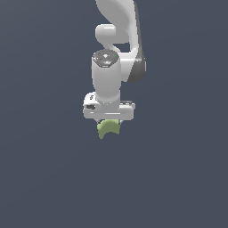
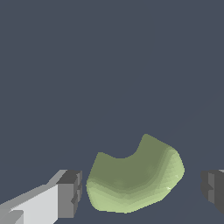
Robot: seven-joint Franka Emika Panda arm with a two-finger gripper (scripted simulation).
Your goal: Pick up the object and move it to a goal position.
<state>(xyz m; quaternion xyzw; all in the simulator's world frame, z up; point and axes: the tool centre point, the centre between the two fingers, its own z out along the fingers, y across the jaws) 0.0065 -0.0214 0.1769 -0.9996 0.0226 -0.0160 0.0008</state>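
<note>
The object point(image 2: 133, 177) is a small matte light-green block with a curved notch in one edge. In the wrist view it lies between my two fingertips, and a gap shows on each side of it. My gripper point(image 2: 142, 190) is open around it; one dark pad point(image 2: 70, 192) sits close to the block, the other pad point(image 2: 213, 188) stands further off. In the exterior view the white arm hangs straight down over the object point(image 1: 108, 128), which peeks out just below the gripper point(image 1: 108, 121). The fingers are mostly hidden there by the hand.
A plain dark grey-blue surface point(image 1: 178, 178) fills both views. Nothing else shows around the arm.
</note>
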